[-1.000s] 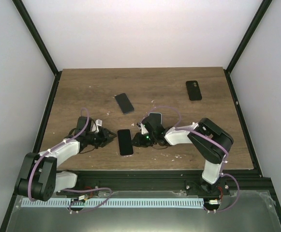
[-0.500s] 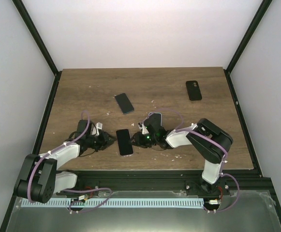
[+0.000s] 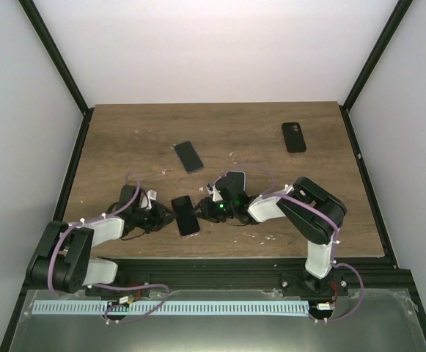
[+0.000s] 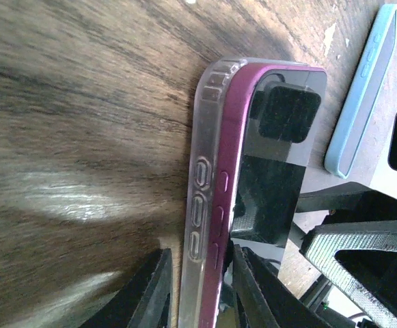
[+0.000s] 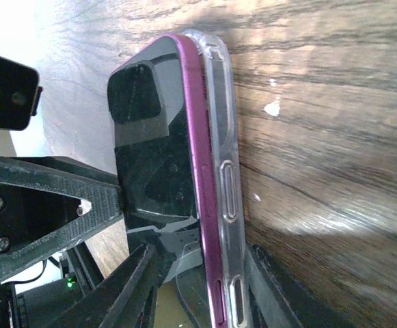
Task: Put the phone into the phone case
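The phone (image 3: 185, 216) has a magenta frame and a dark screen and lies partly seated in a clear phone case (image 4: 201, 178) near the table's front. In the left wrist view the phone (image 4: 280, 171) stands slightly proud of the case. My left gripper (image 3: 163, 218) comes from the left, and its jaws straddle phone and case at their edge (image 4: 205, 294). My right gripper (image 3: 207, 212) comes from the right and is open around the opposite edge (image 5: 201, 294). The phone (image 5: 157, 157) and clear case (image 5: 225, 178) sit between its fingers (image 5: 126, 290).
A light blue case (image 3: 234, 178) lies just behind the right gripper and also shows in the left wrist view (image 4: 362, 89). A black phone (image 3: 188, 156) lies mid-table and another (image 3: 294, 137) at the back right. Small white flecks dot the wood.
The phone and case have shifted left and turned slightly. My left gripper has closed in on their left edge. My right gripper has opened wider on the right edge.
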Robot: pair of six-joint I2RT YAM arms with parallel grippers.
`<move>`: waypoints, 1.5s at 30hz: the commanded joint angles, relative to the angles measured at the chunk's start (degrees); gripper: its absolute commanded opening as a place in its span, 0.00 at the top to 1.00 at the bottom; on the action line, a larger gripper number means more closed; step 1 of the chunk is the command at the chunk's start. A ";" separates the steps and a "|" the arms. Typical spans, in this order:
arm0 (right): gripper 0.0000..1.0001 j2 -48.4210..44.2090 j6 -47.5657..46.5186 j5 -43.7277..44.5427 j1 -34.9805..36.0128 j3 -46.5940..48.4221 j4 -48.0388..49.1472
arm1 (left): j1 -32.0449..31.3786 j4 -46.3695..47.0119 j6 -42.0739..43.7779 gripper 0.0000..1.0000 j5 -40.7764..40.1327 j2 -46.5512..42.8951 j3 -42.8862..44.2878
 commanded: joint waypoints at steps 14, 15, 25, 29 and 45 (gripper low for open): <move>0.60 1.47 5.58 -8.56 0.63 0.65 13.43 | -0.28 -1.76 2.35 0.74 0.23 -1.52 0.30; 0.60 1.33 5.88 -8.57 0.60 0.70 13.75 | -0.26 -2.31 2.49 0.74 0.24 -2.14 0.48; 0.60 1.61 7.85 -10.83 0.81 1.37 17.12 | -0.28 -3.82 3.92 0.73 -0.22 -2.88 0.48; 0.59 2.89 8.30 -11.84 1.58 1.69 17.57 | -0.31 -3.63 3.97 0.74 -0.22 -3.48 0.02; 0.60 5.63 13.03 -16.33 2.35 0.44 31.37 | -0.26 -4.13 4.16 0.79 0.60 -4.73 -0.73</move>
